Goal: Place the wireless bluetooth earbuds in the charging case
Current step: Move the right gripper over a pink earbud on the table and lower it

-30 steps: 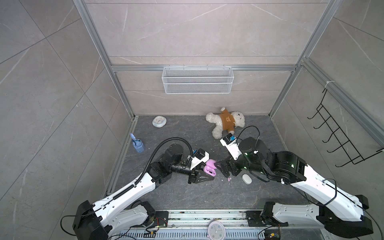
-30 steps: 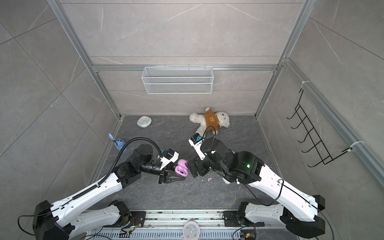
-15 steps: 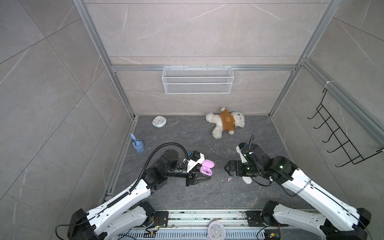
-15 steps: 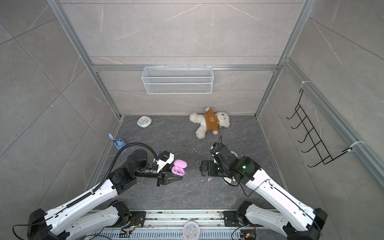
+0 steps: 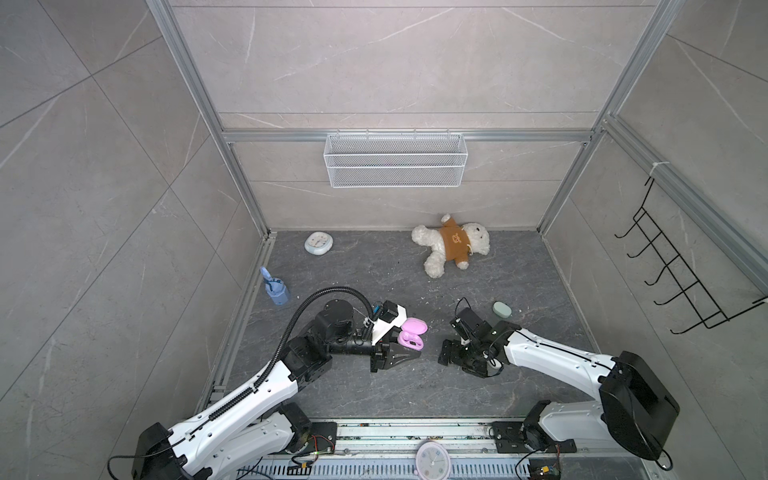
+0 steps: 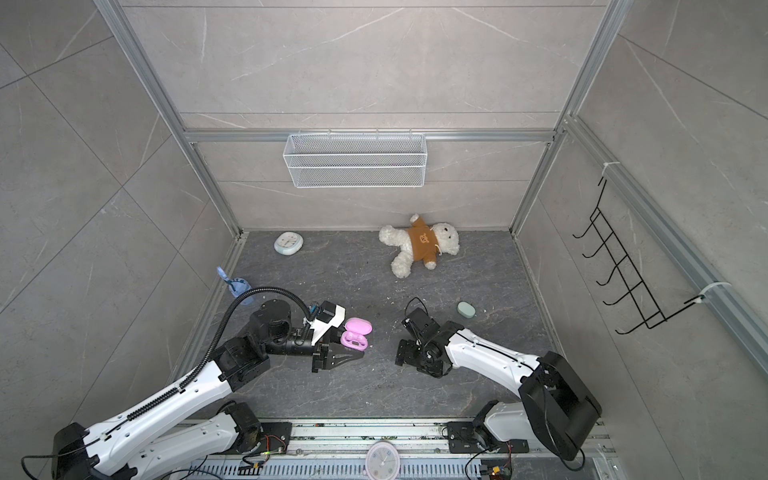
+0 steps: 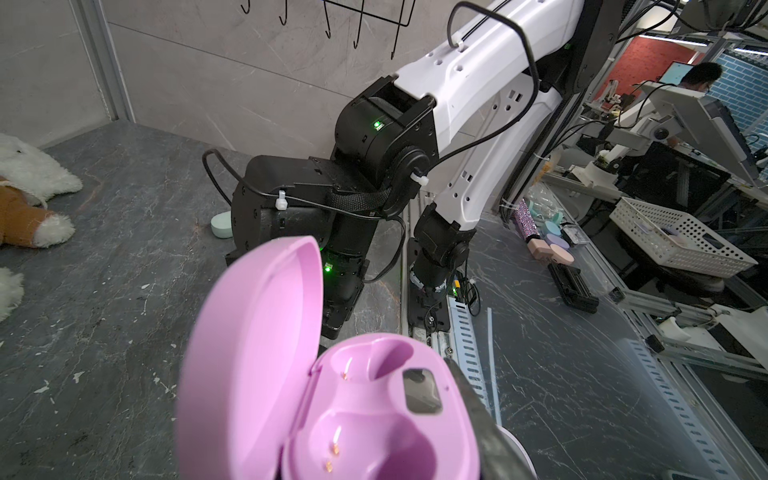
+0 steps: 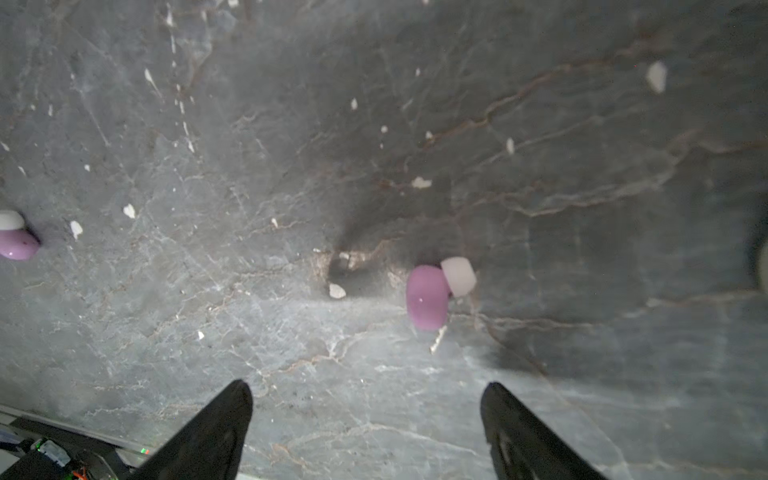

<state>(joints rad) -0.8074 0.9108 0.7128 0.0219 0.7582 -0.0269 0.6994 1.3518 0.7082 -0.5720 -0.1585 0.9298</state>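
My left gripper (image 5: 409, 350) (image 6: 353, 350) is shut on the base of the pink charging case (image 5: 412, 335) (image 6: 355, 335). The case's lid stands open, and in the left wrist view the charging case (image 7: 374, 411) shows two bare sockets. To its right my right gripper (image 5: 451, 354) (image 6: 405, 353) points down at the floor. In the right wrist view that gripper (image 8: 368, 395) is open with nothing between its fingers. A pink earbud (image 8: 428, 297) with a white tip lies on the floor just beyond the fingertips. A second pink earbud (image 8: 16, 244) lies at the picture's edge. Neither earbud shows in the top views.
A closed mint case (image 5: 501, 308) (image 6: 466, 309) lies behind the right arm. A teddy bear (image 5: 453, 245) and a small pale clock (image 5: 318, 243) lie near the back wall, and a blue bottle (image 5: 274, 291) stands by the left wall. White crumbs dot the dark floor (image 8: 291, 124).
My right gripper has come down and now hangs just over the floor. The left gripper has shifted a little with the case.
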